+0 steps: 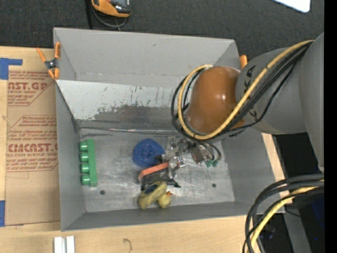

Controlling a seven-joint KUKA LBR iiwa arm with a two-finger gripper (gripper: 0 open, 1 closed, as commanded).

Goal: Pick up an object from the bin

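Observation:
My gripper (176, 159) hangs low over the middle of the bin floor, just below the orange dome. A blue round thing (147, 152) lies just left of it. An orange-red stick-like thing (154, 169) lies slanted below the blue one, its right end touching the fingertips. Below that sits a dark small thing (152, 184), and a yellow-olive lumpy toy (154, 195) rests near the bin's front wall.
A green block with several round studs (88, 162) lies along the left side of the bin floor. The arm with its dome and cables covers the right part of the bin. Bare floor lies between the green block and the blue thing.

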